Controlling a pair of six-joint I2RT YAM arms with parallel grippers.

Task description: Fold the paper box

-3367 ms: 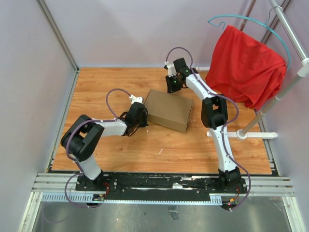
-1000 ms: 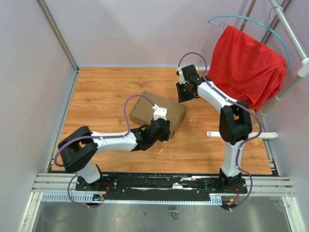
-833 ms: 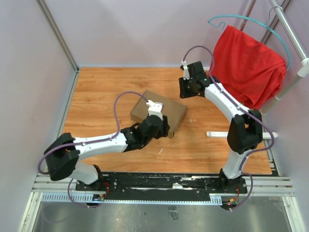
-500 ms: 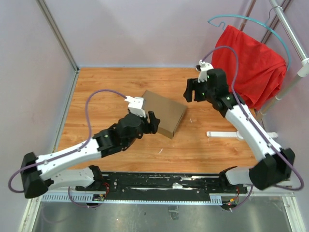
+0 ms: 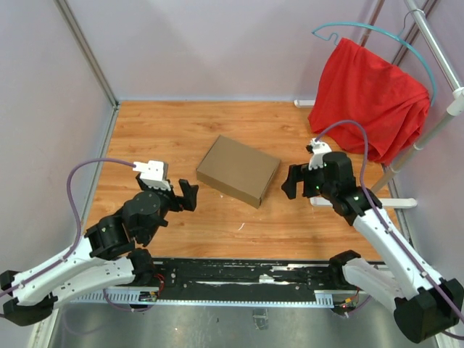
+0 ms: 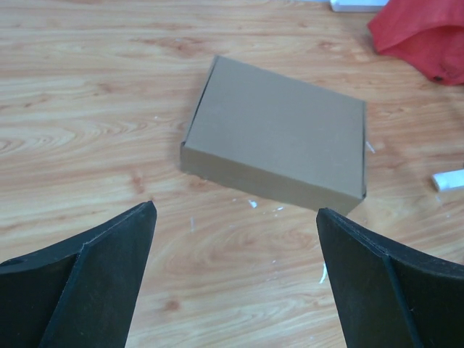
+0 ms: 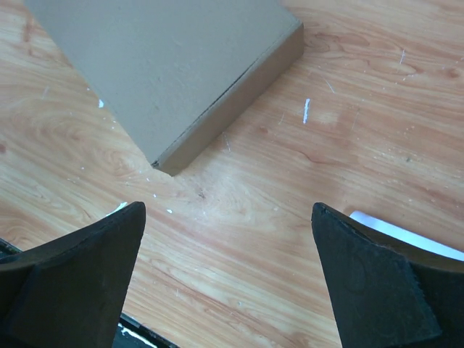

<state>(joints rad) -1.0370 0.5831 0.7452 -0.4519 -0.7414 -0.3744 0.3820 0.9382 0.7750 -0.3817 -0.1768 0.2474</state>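
Top view. A shallow rectangular carton of plain brown cardboard, the paper box [image 5: 239,170], lies flat and closed near the middle of the wooden table [image 5: 156,134], set at a skew to the table edges. The left gripper [image 5: 184,196] sits left of and nearer than the box, clear of it, fingers spread and empty. The right gripper [image 5: 291,181] stands just right of the box's right corner, not touching it; its fingers also appear parted with nothing between them. A red cloth [image 5: 370,90] hangs on a teal hanger [image 5: 362,29] at the far right. The white foot of the metal rack [image 5: 362,203] lies on the table at the right, behind the right arm.

Left wrist view. Both black fingers [image 6: 87,283] of the left gripper [image 6: 235,210] are wide apart over bare wood. The box [image 6: 279,141] lies beyond them, lid shut, one long side wall facing the camera. The red cloth [image 6: 424,32] shows at the far right corner.

Right wrist view. The right gripper [image 7: 228,209] is spread wide and grasps nothing. One corner of the box [image 7: 167,58] points toward the gap, apart from both fingers [image 7: 377,290]. A piece of the white foot [image 7: 406,233] shows at the right.
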